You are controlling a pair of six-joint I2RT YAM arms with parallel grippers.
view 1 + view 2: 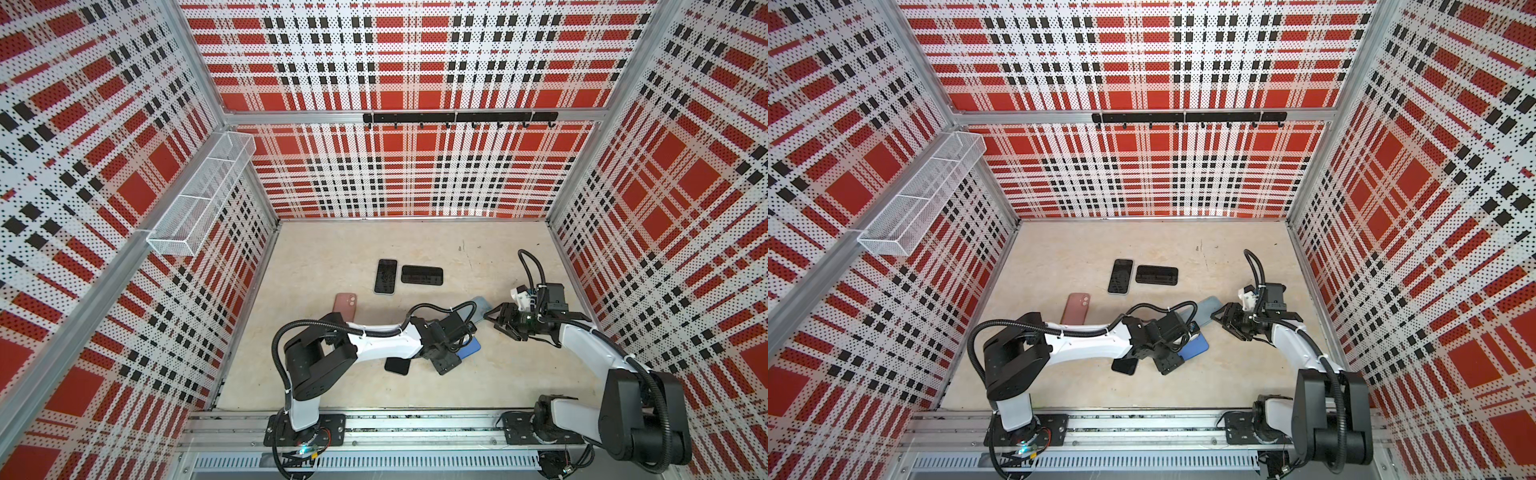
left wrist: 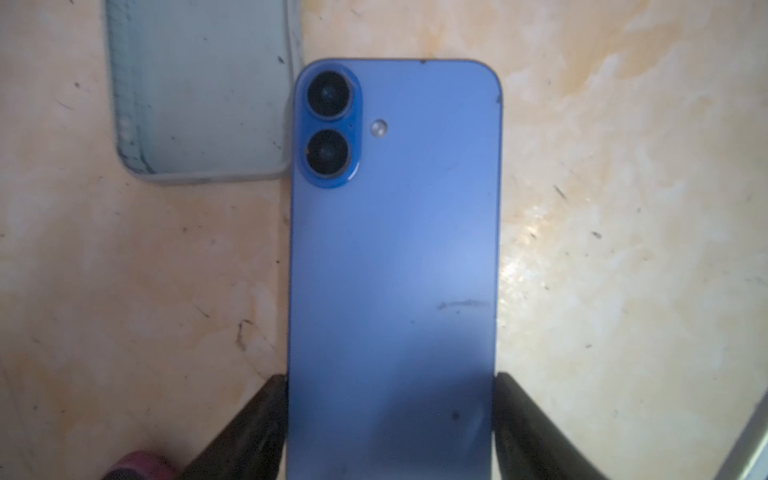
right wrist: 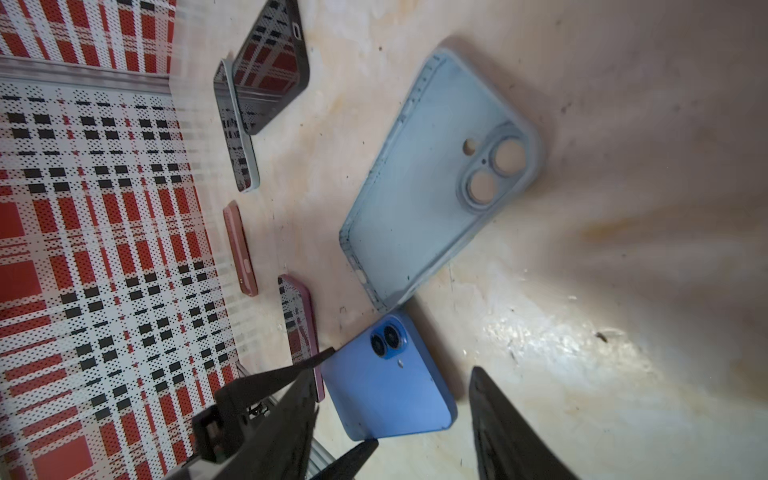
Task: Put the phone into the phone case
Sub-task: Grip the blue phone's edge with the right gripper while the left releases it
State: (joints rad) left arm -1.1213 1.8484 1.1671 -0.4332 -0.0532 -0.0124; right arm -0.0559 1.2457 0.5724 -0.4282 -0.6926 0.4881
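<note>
My left gripper (image 2: 390,415) is shut on the blue phone (image 2: 395,257), its fingers pressed against the phone's two long edges near the bottom end. The phone's back faces up and its camera end points at the light blue phone case (image 3: 436,174). The case lies open side up on the table, its lower end next to the phone's camera corner. Both top views show the phone (image 1: 470,348) (image 1: 1196,347) under the left gripper (image 1: 457,347), with the case (image 1: 482,308) (image 1: 1208,309) just beyond it. My right gripper (image 1: 494,322) (image 3: 390,372) hovers open beside the case and holds nothing.
A black phone (image 1: 385,276) and a dark case (image 1: 422,275) lie side by side toward the back. A pink case (image 1: 345,306) lies at the left, and a dark phone (image 1: 397,366) shows from under the left arm. A wire basket (image 1: 199,195) hangs on the left wall.
</note>
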